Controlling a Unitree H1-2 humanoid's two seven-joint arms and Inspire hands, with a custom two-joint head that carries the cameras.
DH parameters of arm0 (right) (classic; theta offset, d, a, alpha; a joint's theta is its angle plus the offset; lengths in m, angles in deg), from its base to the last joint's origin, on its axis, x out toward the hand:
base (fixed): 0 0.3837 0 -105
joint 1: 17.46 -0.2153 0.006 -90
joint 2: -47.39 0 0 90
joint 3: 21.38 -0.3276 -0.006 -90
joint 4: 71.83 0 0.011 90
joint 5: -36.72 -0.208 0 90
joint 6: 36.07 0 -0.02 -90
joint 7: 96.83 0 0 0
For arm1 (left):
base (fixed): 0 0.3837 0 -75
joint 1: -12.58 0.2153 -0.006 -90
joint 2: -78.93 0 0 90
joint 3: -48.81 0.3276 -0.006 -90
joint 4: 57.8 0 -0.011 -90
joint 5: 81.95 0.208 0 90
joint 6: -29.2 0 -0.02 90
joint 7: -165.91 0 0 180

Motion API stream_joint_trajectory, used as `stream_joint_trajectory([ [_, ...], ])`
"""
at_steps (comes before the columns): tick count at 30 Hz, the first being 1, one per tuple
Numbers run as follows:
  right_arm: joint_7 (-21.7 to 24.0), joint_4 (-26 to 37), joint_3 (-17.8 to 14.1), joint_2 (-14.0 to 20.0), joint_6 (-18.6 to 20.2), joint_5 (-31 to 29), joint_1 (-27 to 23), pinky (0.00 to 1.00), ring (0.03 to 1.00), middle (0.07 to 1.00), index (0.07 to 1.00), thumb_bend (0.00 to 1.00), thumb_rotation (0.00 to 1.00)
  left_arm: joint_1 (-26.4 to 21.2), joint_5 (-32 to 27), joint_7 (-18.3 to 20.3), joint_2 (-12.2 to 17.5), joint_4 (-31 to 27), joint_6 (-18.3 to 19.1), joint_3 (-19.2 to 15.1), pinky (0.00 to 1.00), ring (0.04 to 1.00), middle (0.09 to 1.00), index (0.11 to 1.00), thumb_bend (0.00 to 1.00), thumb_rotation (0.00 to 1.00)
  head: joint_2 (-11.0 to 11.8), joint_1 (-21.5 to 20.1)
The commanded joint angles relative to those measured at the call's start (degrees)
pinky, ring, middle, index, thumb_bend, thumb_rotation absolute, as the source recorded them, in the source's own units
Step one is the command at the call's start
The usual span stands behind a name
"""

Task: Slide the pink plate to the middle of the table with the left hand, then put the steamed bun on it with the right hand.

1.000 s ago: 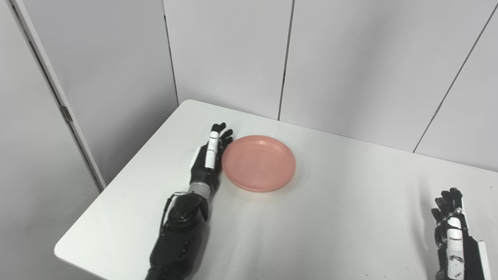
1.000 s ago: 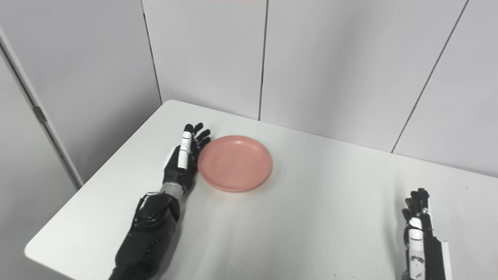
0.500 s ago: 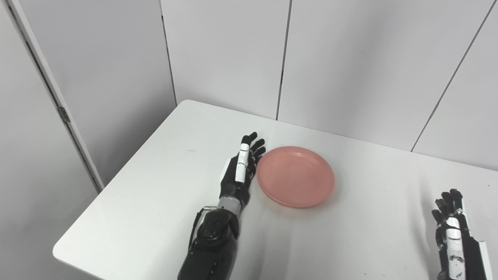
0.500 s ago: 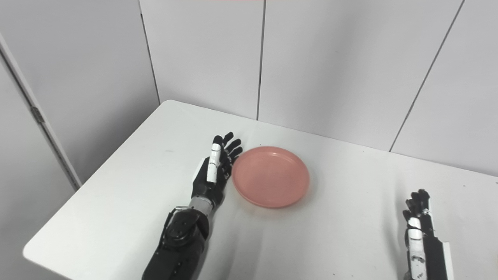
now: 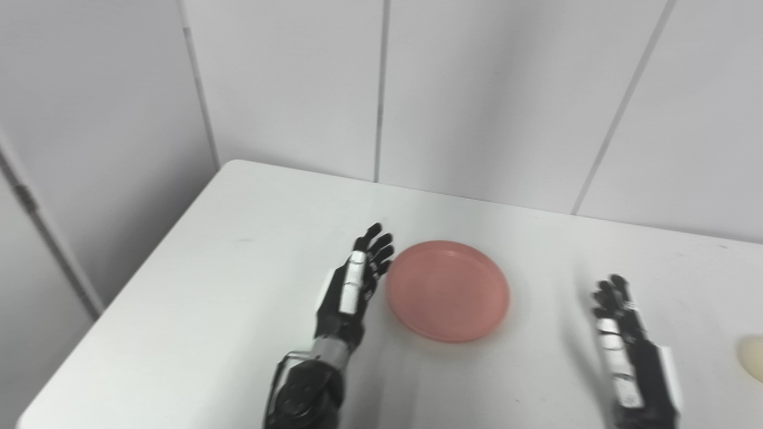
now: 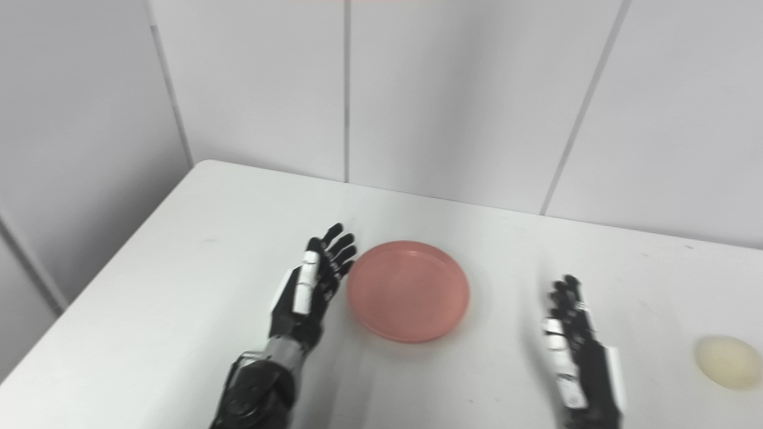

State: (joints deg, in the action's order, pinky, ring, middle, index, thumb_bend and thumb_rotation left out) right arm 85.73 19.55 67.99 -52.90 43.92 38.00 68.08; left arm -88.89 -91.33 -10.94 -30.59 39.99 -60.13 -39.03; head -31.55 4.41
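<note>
A white table point(image 6: 179, 286) with a rounded far-left corner stands against pale grey wall panels point(image 6: 453, 89), seen from above and behind the two arms. The pink plate point(image 6: 408, 291) lies flat on the table, between the two hands, much nearer the left one, round and shallow with a raised rim, and nothing rests on it. The left hand point(image 6: 307, 292) stands on edge just beside the plate's left rim, palm turned toward the plate, its fingers extended and slightly spread, pointing away from the robot; it holds nothing, and whether the fingers actually touch the rim cannot be told. Its black forearm point(image 6: 256, 393) enters from the bottom edge at the left. The right hand point(image 6: 572, 339) is likewise edge-up to the right of the plate and clearly apart from it, fingers extended and a little separated, pointing away from the robot and gripping nothing; its forearm point(image 6: 590, 405) enters from the bottom edge at the right. The steamed bun point(image 6: 727, 361), a pale cream rounded form, sits on the table at the far right, well apart from the plate and beyond the right hand; in the left eye view it is cut by the picture's right edge. Both views are somewhat blurred, so fine detail of the fingers is not resolved.
</note>
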Motion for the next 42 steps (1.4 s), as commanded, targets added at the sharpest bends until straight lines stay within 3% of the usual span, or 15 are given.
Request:
stream_joint_trajectory([
  [1,-0.98,0.07,0.71,-1.66,0.77,0.73,0.39,0.94,0.939,0.944,0.963,0.53,0.82,1.32,-0.44,1.29,0.29,-1.26,3.69,0.59,0.95,0.951,0.951,0.937,0.75,1.0,-0.37,-1.26],
  [10,-2.68,0.18,2.33,-3.79,2.03,4.53,-0.19,0.95,0.944,0.941,0.965,0.58,0.87,2.34,-1.06,4.34,1.03,-4.33,7.73,2.2,0.99,0.975,0.963,0.958,0.66,1.0,-1.89,-7.05],
  [23,-3.81,1.05,3.26,-5.93,1.96,6.69,-0.01,0.97,0.952,0.934,0.964,0.63,0.89,-0.03,0.1,6.7,2.09,-0.96,6.45,3.59,0.99,0.974,0.965,0.953,0.73,1.0,-2.95,-11.74],
  [32,-4.97,0.85,3.51,-6.76,1.03,8.05,0.54,0.96,0.955,0.94,0.968,0.61,0.88,-1.27,-1.04,8.29,1.97,-1.18,8.17,3.6,1.0,0.968,0.955,0.939,0.76,1.0,-3.29,-17.45],
  [38,-6.16,1.9,2.99,-5.94,1.44,10.61,0.57,0.93,0.937,0.937,0.959,0.61,0.88,-2.96,0.03,8.06,1.61,0.5,6.88,3.63,0.97,0.957,0.951,0.934,0.79,0.99,-3.74,-19.77],
  [42,-7.35,1.99,1.62,-4.72,1.52,11.88,-0.53,0.93,0.945,0.946,0.967,0.6,0.89,-3.88,0.13,7.95,2.4,1.4,5.44,2.81,0.99,0.99,0.988,0.984,0.74,1.0,-3.79,-21.74],
])
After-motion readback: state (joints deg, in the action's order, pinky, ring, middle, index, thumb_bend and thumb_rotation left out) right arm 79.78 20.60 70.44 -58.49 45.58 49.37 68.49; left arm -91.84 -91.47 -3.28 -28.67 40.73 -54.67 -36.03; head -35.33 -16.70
